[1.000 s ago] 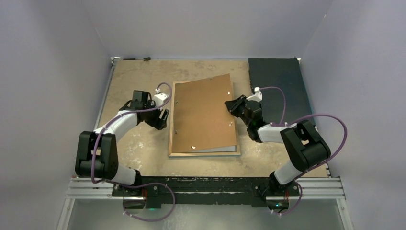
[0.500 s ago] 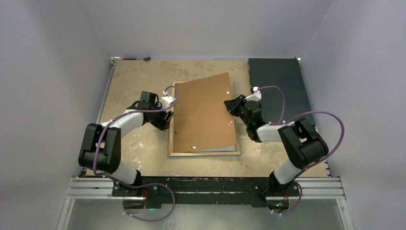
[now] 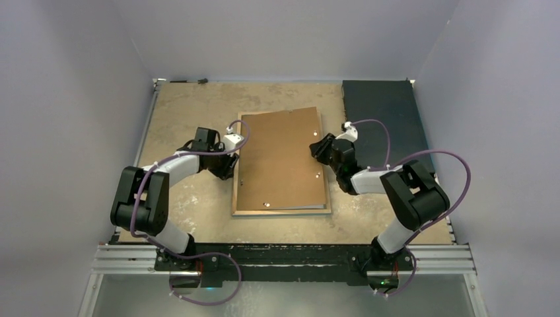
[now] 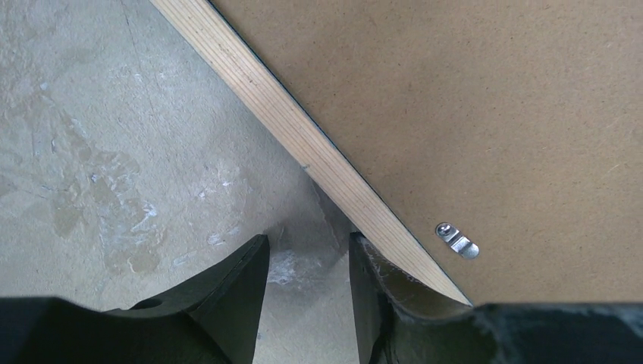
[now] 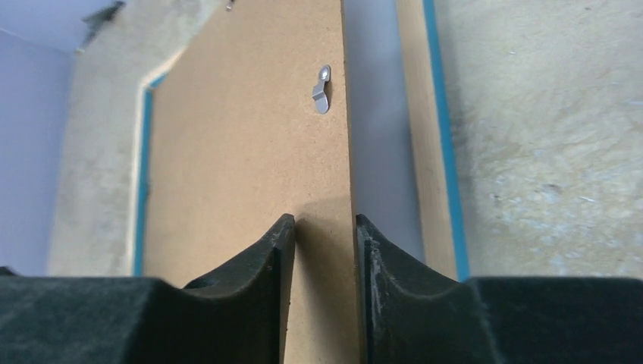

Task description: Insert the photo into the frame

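The frame (image 3: 280,212) lies face down mid-table, its tan rim (image 4: 303,144) and blue outer edge (image 5: 447,152) showing. The brown backing board (image 3: 280,158) lies on it, slightly skewed. The photo is mostly hidden under the board. My left gripper (image 3: 229,165) is open at the frame's left rim, with bare table between its fingers (image 4: 307,262) and the right finger against the rim. My right gripper (image 3: 317,148) sits open at the board's right edge (image 5: 322,243). One finger is over the board (image 5: 243,152) and the other is just past its edge.
A dark rectangular mat (image 3: 386,119) lies at the back right, beside my right arm. Small metal turn clips (image 4: 457,240) (image 5: 322,89) sit on the board. Purple walls close in the table on three sides.
The board's raised right side has come down and swung closer to square with the frame. My left gripper moved right to the frame's rim and narrowed. My right jaws widened.
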Available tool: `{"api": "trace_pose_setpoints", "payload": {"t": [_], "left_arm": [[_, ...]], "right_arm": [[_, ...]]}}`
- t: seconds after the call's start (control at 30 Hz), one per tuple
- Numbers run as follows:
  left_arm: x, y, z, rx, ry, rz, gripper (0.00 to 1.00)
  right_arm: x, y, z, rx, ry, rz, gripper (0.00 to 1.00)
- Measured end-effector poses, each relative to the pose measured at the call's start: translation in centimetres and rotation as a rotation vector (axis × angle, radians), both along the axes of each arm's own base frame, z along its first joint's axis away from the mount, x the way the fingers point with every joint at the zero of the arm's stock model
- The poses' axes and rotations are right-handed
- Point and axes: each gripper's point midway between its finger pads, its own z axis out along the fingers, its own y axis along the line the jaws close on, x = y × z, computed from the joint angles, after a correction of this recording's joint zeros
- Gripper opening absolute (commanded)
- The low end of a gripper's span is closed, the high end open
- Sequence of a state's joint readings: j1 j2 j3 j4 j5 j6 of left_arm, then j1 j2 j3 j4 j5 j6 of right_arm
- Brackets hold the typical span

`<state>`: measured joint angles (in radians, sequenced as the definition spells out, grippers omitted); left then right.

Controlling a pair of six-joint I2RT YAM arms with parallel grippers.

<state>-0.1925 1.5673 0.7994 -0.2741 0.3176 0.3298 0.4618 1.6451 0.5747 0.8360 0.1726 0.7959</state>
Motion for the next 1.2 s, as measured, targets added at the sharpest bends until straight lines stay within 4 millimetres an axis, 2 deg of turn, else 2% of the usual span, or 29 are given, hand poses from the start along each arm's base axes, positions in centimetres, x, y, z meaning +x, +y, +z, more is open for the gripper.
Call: {"api": "trace_pose_setpoints", "payload": {"t": [0.23, 0.4, 0.47, 0.53, 0.73, 0.93, 1.1, 1.2], "left_arm": [[0.0, 0.0, 0.0, -0.003, -0.006, -0.001, 0.39], [0.0, 0.0, 0.2, -0.002, -0.013, -0.002, 0.38], [0.0, 0.0, 0.5, -0.003, -0.020, -0.003, 0.38], [0.1, 0.0, 0.7, -0.004, -0.028, -0.003, 0.38], [0.1, 0.0, 1.1, -0.005, -0.038, -0.002, 0.37], [0.1, 0.1, 1.3, 0.001, -0.043, 0.001, 0.36], [0.1, 0.2, 1.4, 0.001, -0.044, 0.001, 0.36], [0.1, 0.2, 1.3, 0.002, -0.043, 0.002, 0.35]], "right_arm": [[0.7, -0.4, -2.7, -0.193, 0.118, 0.006, 0.48], [0.7, 0.4, -2.8, -0.294, 0.150, 0.045, 0.78], [0.6, 0.8, -2.6, -0.320, 0.152, 0.062, 0.83], [0.3, 1.1, -2.6, -0.345, 0.155, 0.077, 0.98], [-0.1, 1.3, -2.5, -0.389, 0.164, 0.097, 0.99], [-1.1, 0.3, -2.3, -0.480, 0.194, 0.106, 0.99], [-1.0, -0.2, -1.1, -0.560, 0.171, 0.100, 0.99], [-1.3, -0.2, -1.2, -0.589, 0.173, 0.110, 0.99]]}}
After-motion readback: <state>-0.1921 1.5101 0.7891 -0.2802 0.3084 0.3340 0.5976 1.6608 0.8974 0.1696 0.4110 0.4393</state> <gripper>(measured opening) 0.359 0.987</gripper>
